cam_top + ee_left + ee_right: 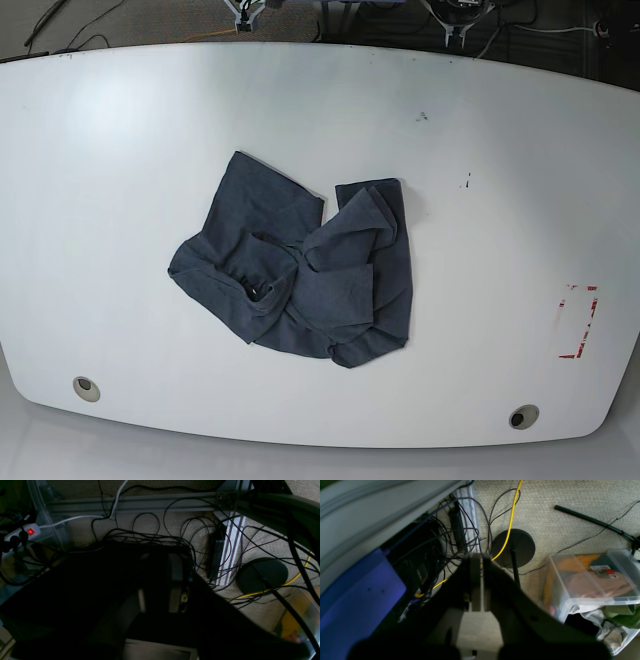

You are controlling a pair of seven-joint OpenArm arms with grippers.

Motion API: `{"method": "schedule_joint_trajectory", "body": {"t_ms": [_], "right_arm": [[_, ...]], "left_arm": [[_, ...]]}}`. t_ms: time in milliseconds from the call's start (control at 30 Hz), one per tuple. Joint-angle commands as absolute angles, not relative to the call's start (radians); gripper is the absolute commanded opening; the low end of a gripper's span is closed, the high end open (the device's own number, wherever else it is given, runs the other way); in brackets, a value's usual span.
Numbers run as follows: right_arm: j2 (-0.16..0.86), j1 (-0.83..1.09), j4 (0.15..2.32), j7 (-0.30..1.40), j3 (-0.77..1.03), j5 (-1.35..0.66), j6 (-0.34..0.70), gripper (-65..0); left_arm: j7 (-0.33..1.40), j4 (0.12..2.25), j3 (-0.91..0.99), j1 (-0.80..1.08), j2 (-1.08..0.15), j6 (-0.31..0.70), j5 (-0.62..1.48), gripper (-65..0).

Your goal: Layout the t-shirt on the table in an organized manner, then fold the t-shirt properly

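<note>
My right gripper hangs off the table, jaws pressed together on nothing, above a carpet strewn with cables. My left gripper hangs off the table too, holding nothing, but is too dark to judge whether its jaws are open or shut. The t-shirt lies crumpled mid-table, well left of the red tape outline.

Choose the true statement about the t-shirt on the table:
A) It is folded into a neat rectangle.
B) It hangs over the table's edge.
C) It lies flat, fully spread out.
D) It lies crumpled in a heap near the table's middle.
D: the t-shirt sits bunched with overlapping folds on the table, well inside its edges.
</note>
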State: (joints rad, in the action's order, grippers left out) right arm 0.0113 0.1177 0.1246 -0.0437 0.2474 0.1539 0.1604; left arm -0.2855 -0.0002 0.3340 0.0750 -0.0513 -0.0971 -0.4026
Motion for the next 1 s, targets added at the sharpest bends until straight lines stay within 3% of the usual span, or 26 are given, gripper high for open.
{"method": "schedule_joint_trajectory", "body": {"t_ms": [0,967], "right_arm": [[0.014,0.124,0.13,-0.037,0.245,0.153,0.162,-64.1],[0.014,0.125,0.13,-0.03,0.245,0.153,0.161,-64.1]], "left_arm": [[-0.295,0.0,0.334,0.081,-0.056,-0.104,-0.398,-55.2],[-0.295,0.0,0.336,0.088,-0.06,-0.101,-0.401,-55.1]]}}
